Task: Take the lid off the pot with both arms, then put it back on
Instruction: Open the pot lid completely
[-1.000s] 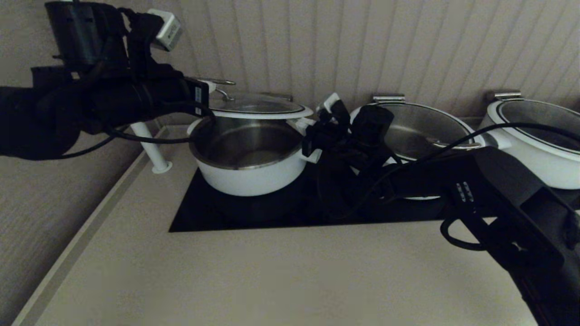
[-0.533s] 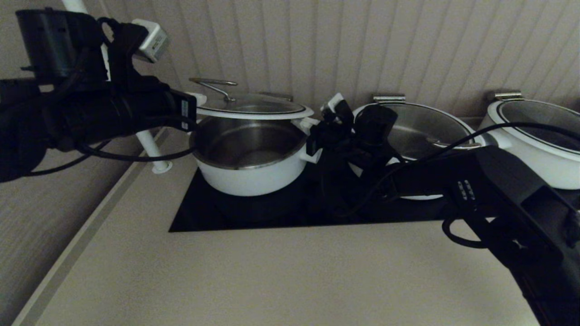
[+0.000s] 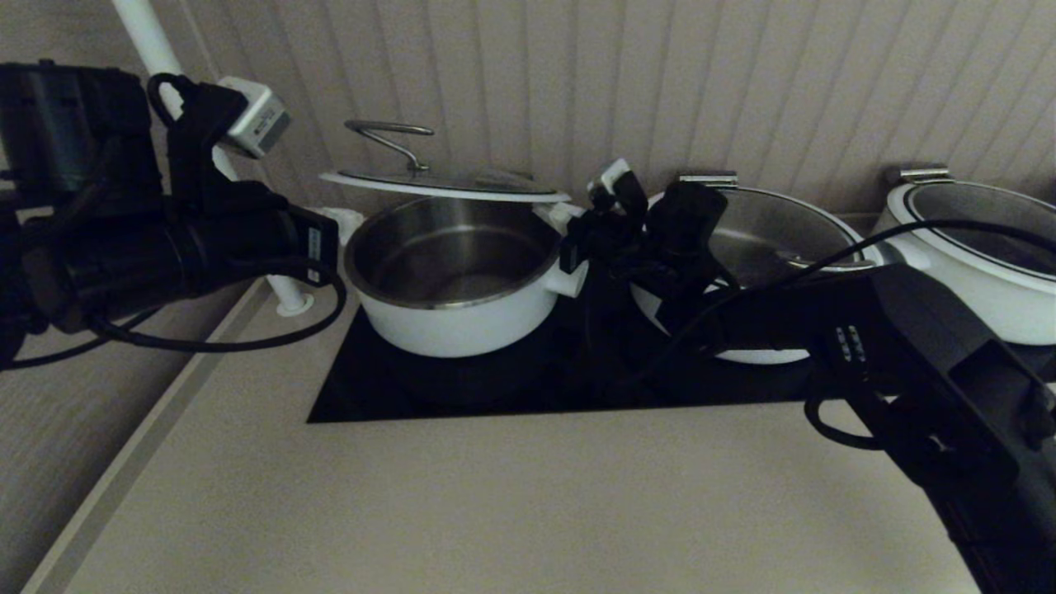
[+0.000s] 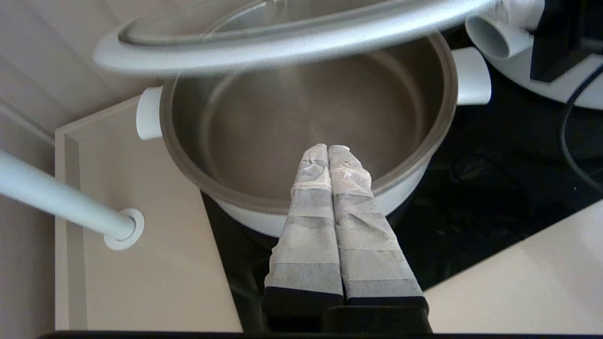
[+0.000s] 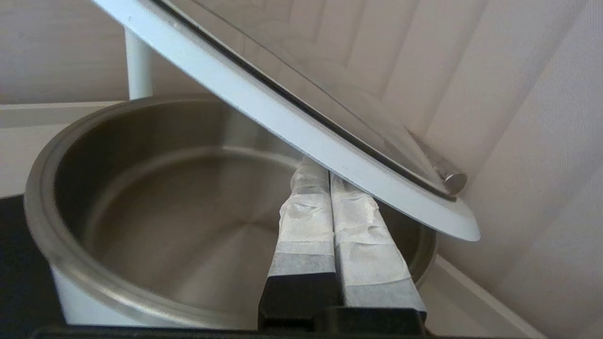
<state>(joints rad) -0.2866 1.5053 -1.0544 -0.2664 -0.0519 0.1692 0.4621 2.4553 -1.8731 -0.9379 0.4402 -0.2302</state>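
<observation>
White tape wraps the right gripper's (image 5: pixel 330 176) fingers (image 5: pixel 306 207), pressed together with nothing between them, their tips tucked under the lid's (image 5: pixel 287 122) white rim and propping it from below. The lid tilts up and away from those tips, clear of the pot (image 5: pixel 141 197) on its near side. Over on the other side, the left gripper (image 4: pixel 328 148) has its taped fingers (image 4: pixel 351 179) closed on nothing too, poised above the near wall of the pot (image 4: pixel 311 117), apart from the lid (image 4: pixel 282 42) floating beyond them. Head view: lid (image 3: pixel 445 181) raised over the pot (image 3: pixel 454 285), loop handle (image 3: pixel 389 136) high on the left arm's side, the black hob (image 3: pixel 495 388) beneath, set in the counter (image 3: pixel 511 503). By the look of it this is the lift phase, lid up. Next call: ease it level and down, rim meeting rim squarely.
</observation>
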